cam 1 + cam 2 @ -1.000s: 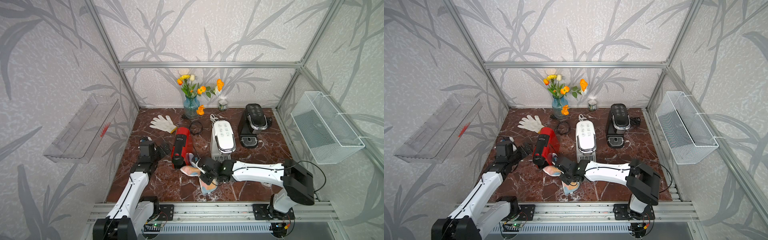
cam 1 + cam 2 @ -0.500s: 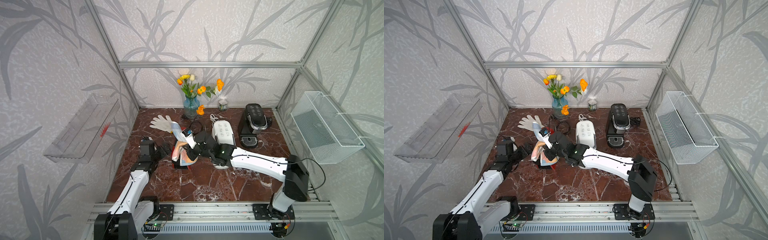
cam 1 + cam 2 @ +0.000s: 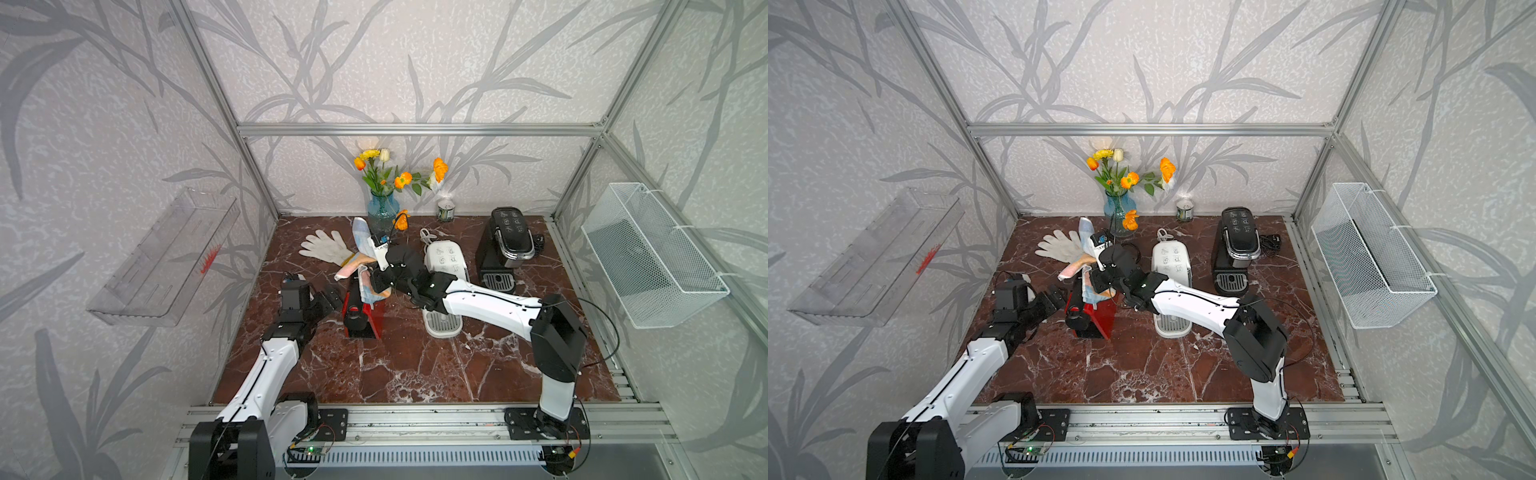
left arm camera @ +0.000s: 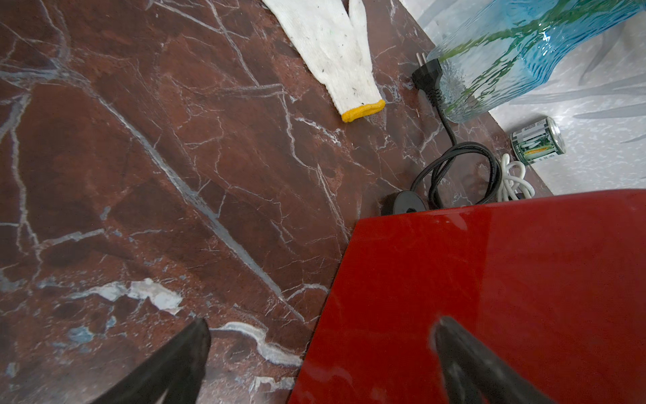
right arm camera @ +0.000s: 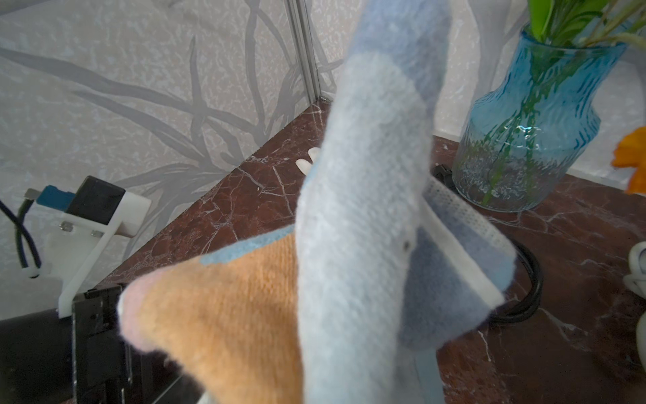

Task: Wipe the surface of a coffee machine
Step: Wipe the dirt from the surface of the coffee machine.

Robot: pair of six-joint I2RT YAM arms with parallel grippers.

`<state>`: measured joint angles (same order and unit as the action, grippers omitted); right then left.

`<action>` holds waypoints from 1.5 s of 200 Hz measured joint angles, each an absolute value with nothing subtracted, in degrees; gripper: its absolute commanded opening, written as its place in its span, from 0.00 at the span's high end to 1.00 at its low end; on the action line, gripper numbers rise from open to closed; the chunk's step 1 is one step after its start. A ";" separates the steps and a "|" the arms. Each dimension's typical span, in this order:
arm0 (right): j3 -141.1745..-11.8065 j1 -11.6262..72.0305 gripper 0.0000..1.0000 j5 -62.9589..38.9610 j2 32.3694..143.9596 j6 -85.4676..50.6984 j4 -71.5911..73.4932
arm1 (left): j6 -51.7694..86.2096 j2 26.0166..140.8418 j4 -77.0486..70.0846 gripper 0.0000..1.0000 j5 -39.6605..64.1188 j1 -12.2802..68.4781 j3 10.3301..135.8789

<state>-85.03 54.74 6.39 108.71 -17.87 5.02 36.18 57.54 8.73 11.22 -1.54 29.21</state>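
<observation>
- Right arm has swung a long way in the last second. It was down low by the front end of the red coffee machine, and now the right gripper (image 3: 372, 273) is up over the back end of the red coffee machine (image 3: 361, 318).
- Its jaws are clamped on the cloth (image 5: 349, 245), a blue-and-orange rag. One corner flares up and the rest drapes onto the machine's top.
- Left gripper (image 3: 330, 298) hasn't budged. It's spread wide and empty, right beside the machine's left flank; can't tell if it's touching.
- Red machine stands near the desk's left edge, roughly halfway back. The white machine (image 3: 444, 266) and black machine (image 3: 509, 245) sit further right.
- Progress-wise, I'd say the wiping is under way. The cloth is grabbed and on top, and it has already moved back along the top.
</observation>
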 measured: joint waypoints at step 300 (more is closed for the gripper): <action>-84.25 58.00 0.97 10.28 123.68 -27.75 -7.03 | 37.10 58.61 8.62 0.00 3.90 -1.58 29.21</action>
<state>-84.25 58.00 10.28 123.68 -27.75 -7.03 37.10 58.61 8.62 3.90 -1.58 29.21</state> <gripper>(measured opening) 0.111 0.994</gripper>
